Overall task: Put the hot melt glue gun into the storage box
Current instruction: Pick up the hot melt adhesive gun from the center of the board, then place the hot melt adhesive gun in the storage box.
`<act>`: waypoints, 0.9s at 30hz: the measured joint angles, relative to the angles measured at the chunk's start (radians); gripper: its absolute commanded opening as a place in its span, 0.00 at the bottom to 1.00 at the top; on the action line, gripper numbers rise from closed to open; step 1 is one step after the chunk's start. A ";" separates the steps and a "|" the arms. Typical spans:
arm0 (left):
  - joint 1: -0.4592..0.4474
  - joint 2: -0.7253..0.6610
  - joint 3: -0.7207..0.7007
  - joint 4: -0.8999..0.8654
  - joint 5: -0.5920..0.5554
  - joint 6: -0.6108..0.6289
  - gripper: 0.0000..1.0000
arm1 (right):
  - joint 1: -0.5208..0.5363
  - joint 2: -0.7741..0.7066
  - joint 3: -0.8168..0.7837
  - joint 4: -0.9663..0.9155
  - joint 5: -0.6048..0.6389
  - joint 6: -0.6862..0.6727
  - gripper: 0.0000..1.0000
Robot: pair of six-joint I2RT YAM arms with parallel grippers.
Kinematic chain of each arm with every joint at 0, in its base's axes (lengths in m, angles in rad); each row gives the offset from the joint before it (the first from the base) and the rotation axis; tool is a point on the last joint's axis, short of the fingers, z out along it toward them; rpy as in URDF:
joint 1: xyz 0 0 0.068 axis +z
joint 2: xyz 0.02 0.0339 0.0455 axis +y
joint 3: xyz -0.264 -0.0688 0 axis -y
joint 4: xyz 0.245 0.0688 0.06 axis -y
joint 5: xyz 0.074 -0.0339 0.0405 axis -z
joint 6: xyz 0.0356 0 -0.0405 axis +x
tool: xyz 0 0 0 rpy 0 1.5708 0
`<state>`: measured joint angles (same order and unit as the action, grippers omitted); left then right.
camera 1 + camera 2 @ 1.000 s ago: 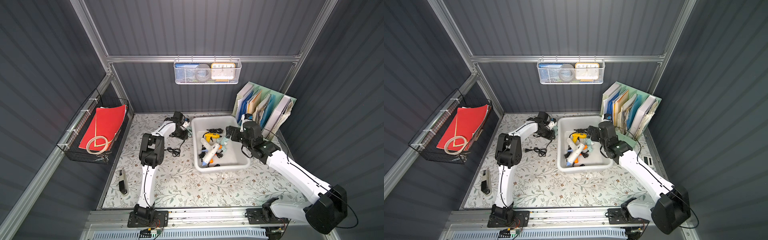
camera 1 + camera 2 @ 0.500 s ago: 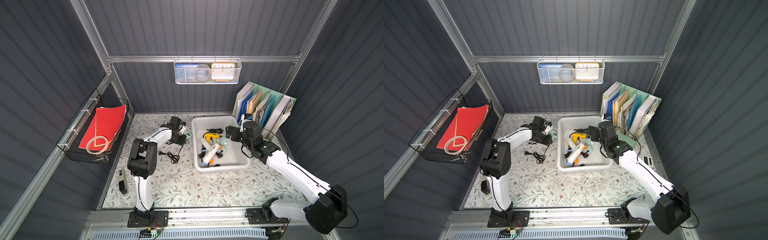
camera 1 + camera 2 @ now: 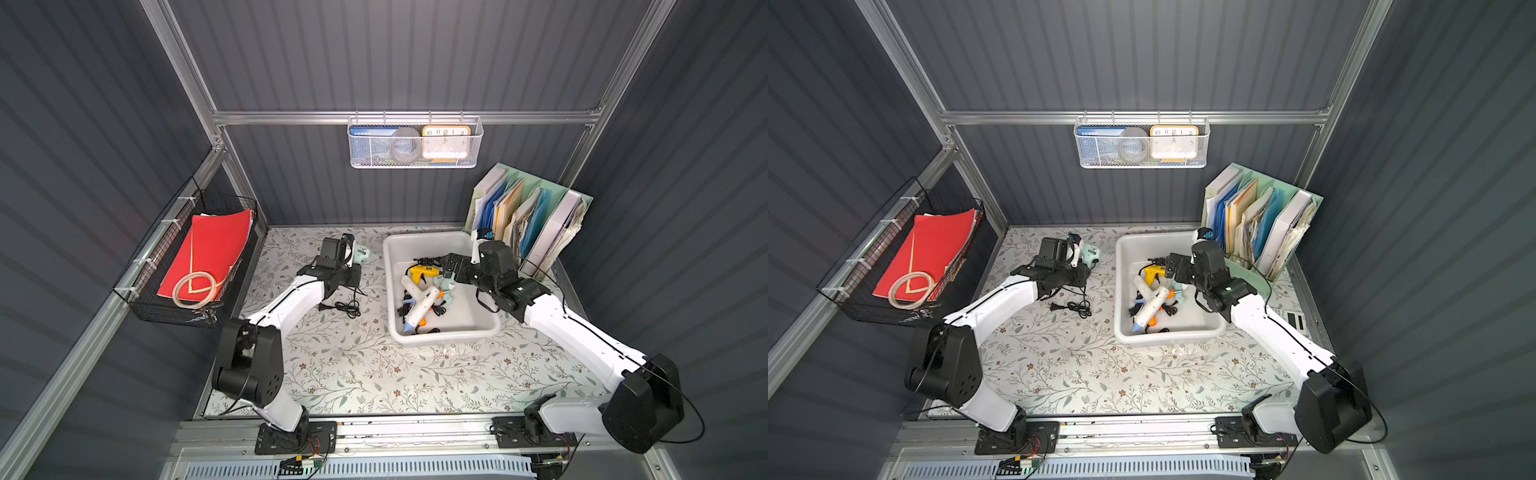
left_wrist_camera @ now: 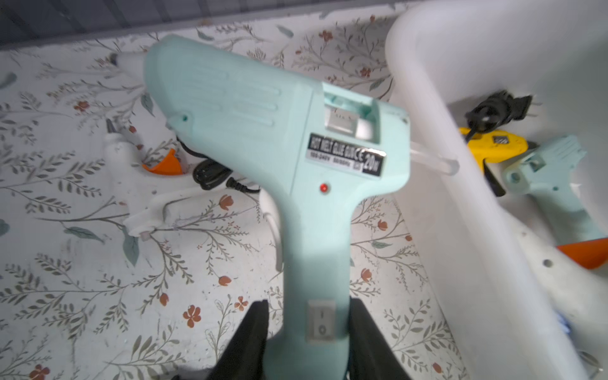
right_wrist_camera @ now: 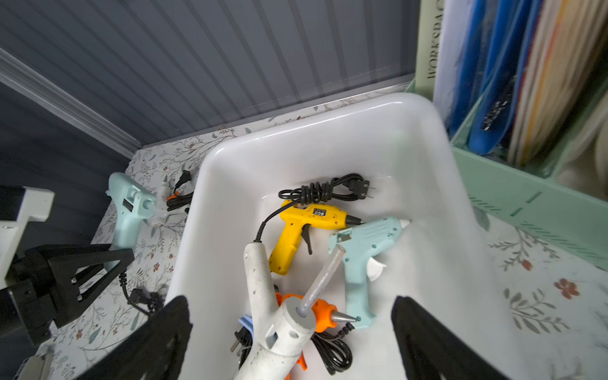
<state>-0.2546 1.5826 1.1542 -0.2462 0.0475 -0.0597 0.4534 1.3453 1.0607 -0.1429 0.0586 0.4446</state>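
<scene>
At nine o'clock of the box (image 3: 440,334), the left hand (image 4: 307,332) pinches a mint glue gun (image 4: 279,138) by its grip, raised above the table (image 3: 353,365), not yet in. A white gun (image 4: 131,154) lies beneath. Four guns already lie in the box, where the right hand (image 5: 292,332) hovers spread.

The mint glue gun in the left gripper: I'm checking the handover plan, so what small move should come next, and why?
Probably carry it sideways over the storage box rim. The left gripper clamps the mint glue gun by its handle, lifted clear of the table and just outside the box wall.
</scene>
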 measured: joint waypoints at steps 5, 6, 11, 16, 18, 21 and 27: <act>0.000 -0.103 -0.033 0.080 0.075 -0.006 0.00 | 0.000 0.078 0.076 0.040 -0.175 0.017 0.98; 0.000 -0.116 -0.035 0.095 0.097 -0.007 0.00 | 0.000 0.102 0.102 0.053 -0.225 0.023 0.96; 0.000 -0.143 -0.036 0.137 0.220 -0.007 0.00 | 0.000 0.209 0.202 0.125 -0.438 0.064 0.88; -0.002 -0.143 -0.028 0.130 0.356 0.000 0.00 | 0.000 0.326 0.312 0.195 -0.623 0.121 0.87; -0.002 -0.143 -0.016 0.123 0.396 0.007 0.00 | 0.000 0.363 0.351 0.215 -0.671 0.141 0.86; -0.002 -0.144 -0.003 0.119 0.441 0.017 0.00 | 0.000 0.406 0.405 0.235 -0.716 0.163 0.83; -0.002 -0.144 -0.002 0.099 0.478 0.032 0.00 | 0.000 0.478 0.481 0.285 -0.782 0.225 0.76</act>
<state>-0.2565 1.4387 1.1522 -0.1474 0.5255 -0.0277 0.4534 1.8236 1.5417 0.1421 -0.7231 0.6701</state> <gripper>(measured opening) 0.382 0.778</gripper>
